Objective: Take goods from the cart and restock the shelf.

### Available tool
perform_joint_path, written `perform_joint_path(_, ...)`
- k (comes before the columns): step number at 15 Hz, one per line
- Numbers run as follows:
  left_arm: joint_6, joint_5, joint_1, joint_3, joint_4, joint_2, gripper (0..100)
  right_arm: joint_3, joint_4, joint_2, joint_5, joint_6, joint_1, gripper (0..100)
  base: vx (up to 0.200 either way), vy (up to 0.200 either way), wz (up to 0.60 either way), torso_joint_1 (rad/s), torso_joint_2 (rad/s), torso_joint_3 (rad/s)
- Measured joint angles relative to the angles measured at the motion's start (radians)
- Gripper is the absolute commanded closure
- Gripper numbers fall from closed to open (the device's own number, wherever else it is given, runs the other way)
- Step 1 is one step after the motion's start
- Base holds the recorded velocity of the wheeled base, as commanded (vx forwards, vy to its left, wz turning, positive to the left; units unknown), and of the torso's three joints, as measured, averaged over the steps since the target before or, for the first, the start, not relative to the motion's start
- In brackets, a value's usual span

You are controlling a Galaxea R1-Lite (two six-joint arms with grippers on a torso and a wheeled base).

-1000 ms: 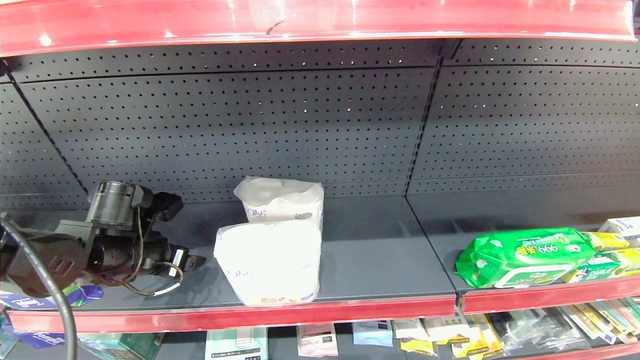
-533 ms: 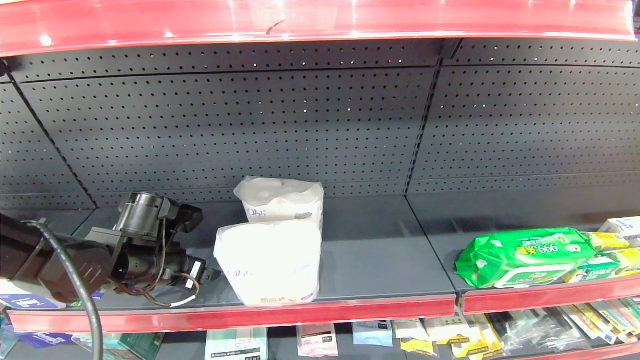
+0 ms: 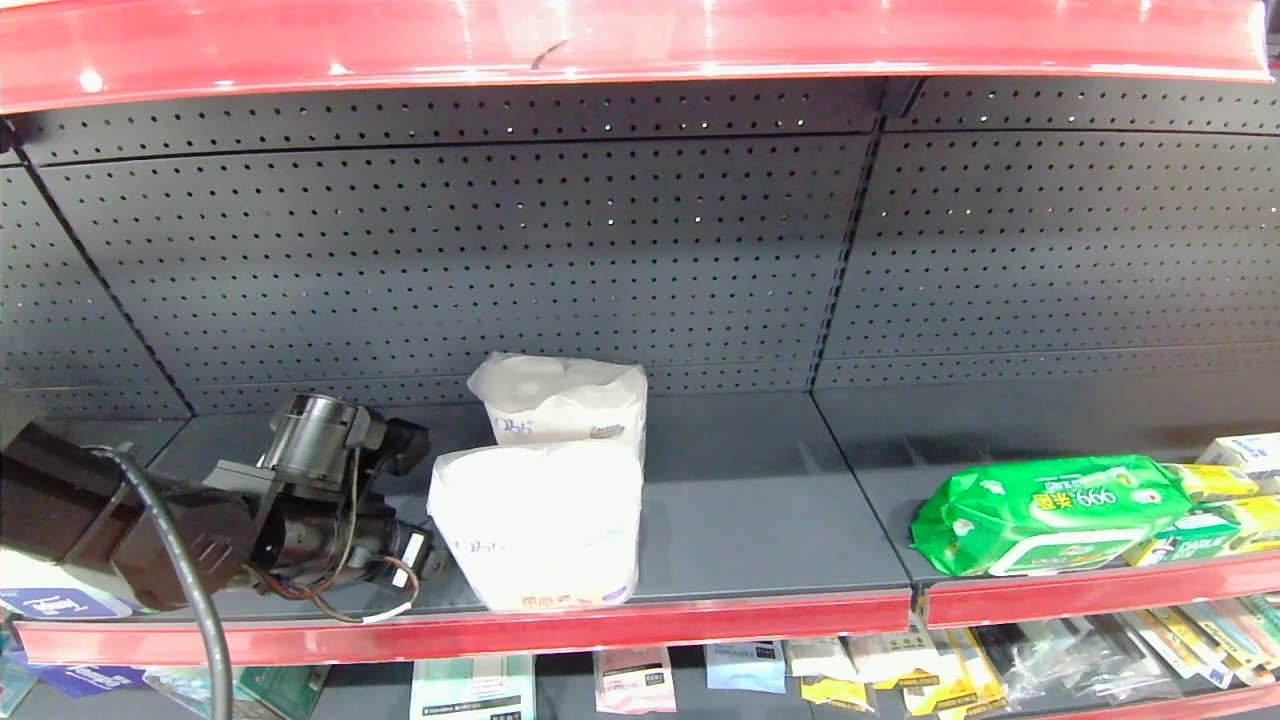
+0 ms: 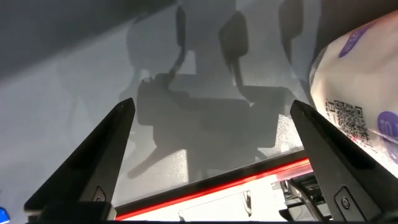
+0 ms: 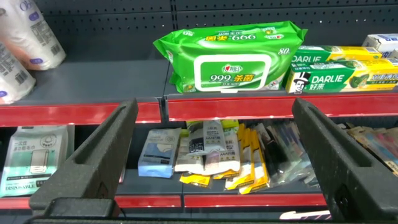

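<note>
In the head view, your left claw [image 3: 430,558] lies low over the grey shelf [image 3: 760,520], near its red front strip [image 3: 470,632]. Its tip is just beside the left face of the front tissue pack [image 3: 540,525]. You cannot tell from here whether they touch. A second tissue pack [image 3: 560,400] stands directly behind the first, touching it. Well apart to the right, on the next shelf section, a green wipes pack [image 3: 1050,510] lies flat at the front edge, with toothpaste boxes [image 3: 1200,530] just beside it. Small packets [image 3: 900,670] fill the lower shelf.

In the left wrist view, the left claw [image 4: 214,162] has its fingers [image 4: 93,168] spread wide apart. Between them you see the bare shelf surface [image 4: 74,81] and the red front strip [image 4: 249,183]. The front tissue pack [image 4: 360,106] sits close to one finger, on its outer side and not inside the gap.

In the right wrist view, the right claw [image 5: 211,162] is also spread wide, out in front of the shelf. The green wipes pack [image 5: 230,56] lies beyond it on the shelf, well apart from the fingers [image 5: 342,168]. The toothpaste boxes [image 5: 336,68] are beside that pack, and both tissue packs [image 5: 31,37] stand off to the other side.
</note>
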Motion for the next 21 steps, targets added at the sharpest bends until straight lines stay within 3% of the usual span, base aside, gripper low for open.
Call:
perform_joint_path(17,-0.008,0.003,-0.044,-0.02,0.001,0.016,0,0.0,0.0,0.0,0.0,0.0,0.0,0,0.0,0.0,0.0,0.0,0.0,0.0)
perform_joint_path(21,-0.033,0.006,-0.059,-0.027,0.001,0.019,0,0.0,0.0,0.0,0.0,0.0,0.0,0,0.0,0.0,0.0,0.0,0.0,0.0)
